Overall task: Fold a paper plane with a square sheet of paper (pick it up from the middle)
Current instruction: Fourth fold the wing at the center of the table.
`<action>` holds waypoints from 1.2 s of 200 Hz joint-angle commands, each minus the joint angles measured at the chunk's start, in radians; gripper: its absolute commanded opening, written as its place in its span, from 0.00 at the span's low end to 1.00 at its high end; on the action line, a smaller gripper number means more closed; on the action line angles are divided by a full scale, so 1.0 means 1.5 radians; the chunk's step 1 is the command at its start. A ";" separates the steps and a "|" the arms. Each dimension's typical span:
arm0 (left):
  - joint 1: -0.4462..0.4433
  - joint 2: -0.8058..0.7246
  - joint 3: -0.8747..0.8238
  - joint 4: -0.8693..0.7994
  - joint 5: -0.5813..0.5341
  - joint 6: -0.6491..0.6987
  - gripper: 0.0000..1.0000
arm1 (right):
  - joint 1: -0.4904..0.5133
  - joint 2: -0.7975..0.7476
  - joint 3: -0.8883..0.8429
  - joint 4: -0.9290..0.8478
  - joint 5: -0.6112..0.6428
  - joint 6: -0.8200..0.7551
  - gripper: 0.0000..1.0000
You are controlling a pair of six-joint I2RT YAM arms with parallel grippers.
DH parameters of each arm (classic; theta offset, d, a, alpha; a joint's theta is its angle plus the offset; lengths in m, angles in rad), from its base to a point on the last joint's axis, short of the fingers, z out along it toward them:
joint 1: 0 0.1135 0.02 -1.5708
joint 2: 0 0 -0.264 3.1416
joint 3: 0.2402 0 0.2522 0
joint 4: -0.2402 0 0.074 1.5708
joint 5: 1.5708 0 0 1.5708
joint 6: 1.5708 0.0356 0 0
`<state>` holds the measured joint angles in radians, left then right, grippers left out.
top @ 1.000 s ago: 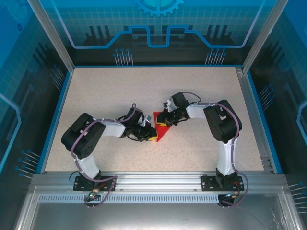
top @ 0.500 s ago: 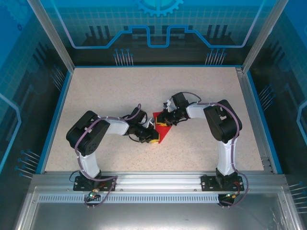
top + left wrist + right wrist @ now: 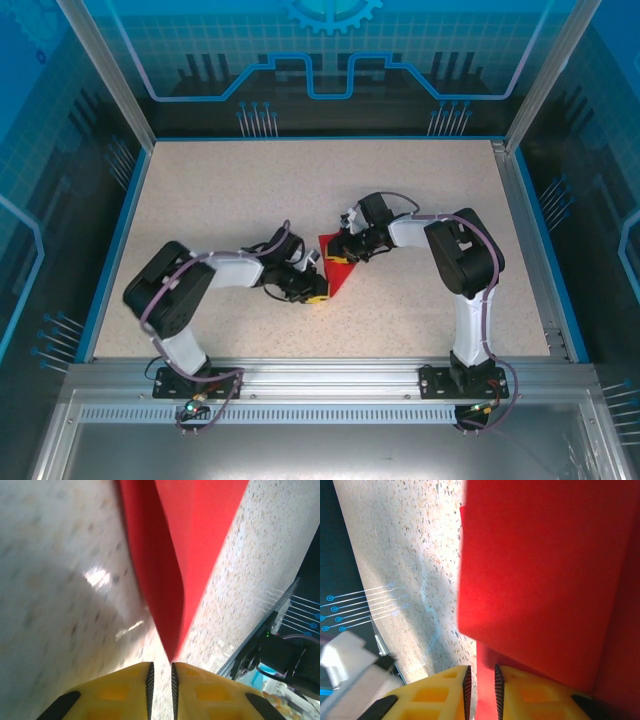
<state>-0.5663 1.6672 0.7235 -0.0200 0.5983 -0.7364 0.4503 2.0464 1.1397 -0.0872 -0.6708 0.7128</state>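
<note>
The red paper [image 3: 342,276] lies near the middle of the speckled tabletop [image 3: 250,190], folded into a pointed wedge that narrows toward the near edge. It sits between the two arms, and its surface is plain.

The left end effector [image 3: 321,291] is at the paper's near-left side, low to the tabletop. In the left wrist view, the yellow fingers of the left end effector [image 3: 161,669] stand close together with a thin slit between them. The sharp tip of the red paper [image 3: 192,550] reaches the mouth of that slit, and I cannot tell whether the tip is pinched or only touching.

The right end effector [image 3: 334,252] is at the paper's far end. In the right wrist view, the yellow fingers of the right end effector [image 3: 481,674] are drawn in on a lower layer of the red paper [image 3: 545,570], which runs down into the narrow gap. A second layer lies over that one.

The back panel [image 3: 330,60] carries printed graphics: a blue gear emblem [image 3: 332,12] at the top and circuit-like lines ending in small rings. None of it is readable lettering at this size.
</note>
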 commanded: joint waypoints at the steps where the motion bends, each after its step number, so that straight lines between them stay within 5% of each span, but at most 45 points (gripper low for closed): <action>1: 0.000 -0.107 -0.055 -0.006 -0.121 -0.069 0.24 | -0.003 0.043 -0.031 -0.076 0.049 -0.006 0.23; 35: 0.003 -0.170 -0.070 -0.038 -0.225 -0.129 0.24 | -0.003 0.042 -0.030 -0.081 0.051 -0.007 0.23; 105: -0.023 -0.047 0.054 0.086 -0.112 -0.150 0.22 | -0.003 0.044 -0.033 -0.082 0.057 -0.006 0.23; 240: -0.029 0.087 0.044 0.170 -0.105 -0.165 0.20 | -0.007 0.051 -0.029 -0.088 0.050 -0.012 0.22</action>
<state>-0.6052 1.7634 0.8143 0.2199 0.4088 -0.9932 0.4488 2.0468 1.1389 -0.0883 -0.6712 0.7055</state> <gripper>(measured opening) 0.198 0.224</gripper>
